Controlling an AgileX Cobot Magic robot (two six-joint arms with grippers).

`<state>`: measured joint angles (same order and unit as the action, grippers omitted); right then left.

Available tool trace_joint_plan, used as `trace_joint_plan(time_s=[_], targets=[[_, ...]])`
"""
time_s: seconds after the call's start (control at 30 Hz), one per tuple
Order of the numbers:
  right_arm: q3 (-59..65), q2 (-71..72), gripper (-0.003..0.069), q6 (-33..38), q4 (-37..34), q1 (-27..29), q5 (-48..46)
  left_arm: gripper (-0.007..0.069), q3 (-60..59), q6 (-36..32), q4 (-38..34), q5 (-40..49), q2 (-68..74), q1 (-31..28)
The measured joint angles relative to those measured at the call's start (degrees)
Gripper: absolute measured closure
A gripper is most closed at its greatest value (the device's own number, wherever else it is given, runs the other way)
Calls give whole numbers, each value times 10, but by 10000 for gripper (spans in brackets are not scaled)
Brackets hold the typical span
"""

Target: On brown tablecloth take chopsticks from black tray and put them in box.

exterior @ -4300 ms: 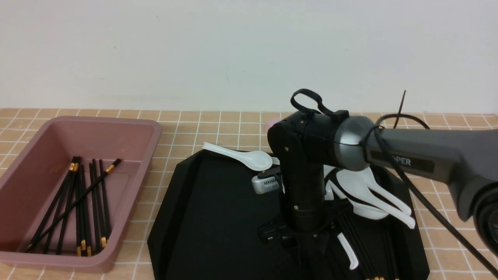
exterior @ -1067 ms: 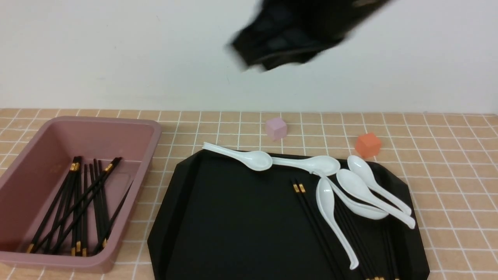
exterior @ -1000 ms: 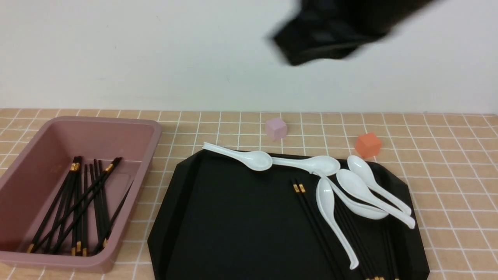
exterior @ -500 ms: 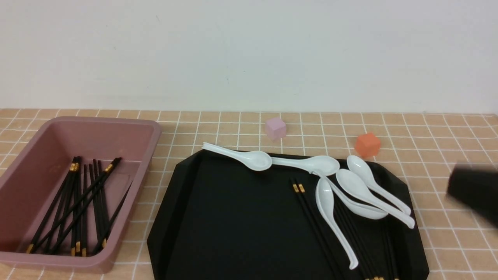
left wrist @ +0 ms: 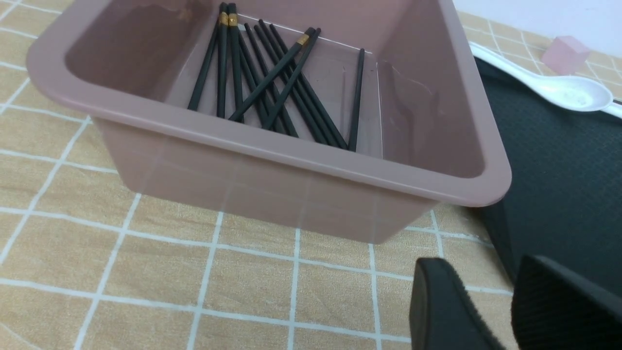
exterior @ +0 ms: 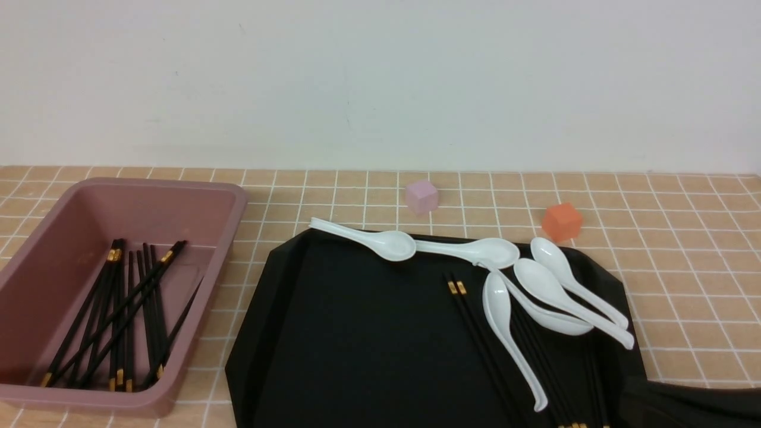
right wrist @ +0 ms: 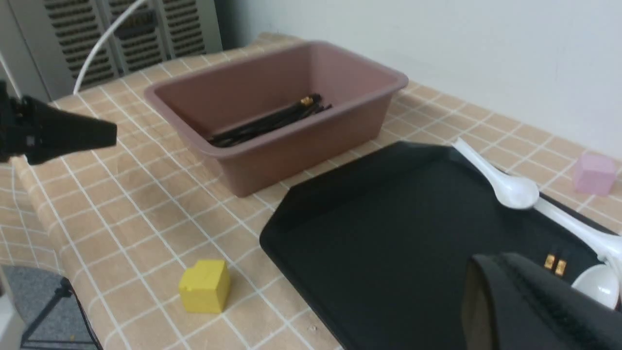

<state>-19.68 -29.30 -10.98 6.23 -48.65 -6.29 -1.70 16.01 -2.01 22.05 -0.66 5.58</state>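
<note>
The left gripper (left wrist: pixel 488 272) hung slightly parted, empty; the right gripper (right wrist: pixel 495 282), I couldn't tell. Chopsticks (exterior: pixel 129 321) lay in the left-edge box (exterior: pixel 235 202) and the tray (exterior: pixel 357 333).

White ceramic spoons (exterior: pixel 392 244), small pink cube (exterior: pixel 421 197), orange cube (exterior: pixel 562 221), yellow cube (right wrist: pixel 204 286), pale wall (exterior: pixel 380 83)

tray (exterior: pixel 333 333) left half: bare | right: spoons (exterior: pixel 547 285) overlie chopsticks (exterior: pixel 471 321) | box (exterior: pixel 148 211): open top
</note>
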Motion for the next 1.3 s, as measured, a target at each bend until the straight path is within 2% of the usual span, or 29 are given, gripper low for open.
trace_joint_plan(time_s=[0.53,0.67,0.73,0.93,1.07,1.17,1.3], targets=[[23,41,643,0,30,11,16,386,0,0,0,0,0,0],[73,85,640,0,30,71,22,386,0,0,0,0,0,0],[118,134,639,0,30,134,22,386,0,0,0,0,0,0],[202,242,632,0,24,250,16,386,0,0,0,0,0,0],[211,293,627,3,0,304,-21,386,0,0,0,0,0,0],[211,298,626,30,-14,339,-71,386,0,0,0,0,0,0],[211,298,624,55,-18,354,-129,386,0,0,0,0,0,0]])
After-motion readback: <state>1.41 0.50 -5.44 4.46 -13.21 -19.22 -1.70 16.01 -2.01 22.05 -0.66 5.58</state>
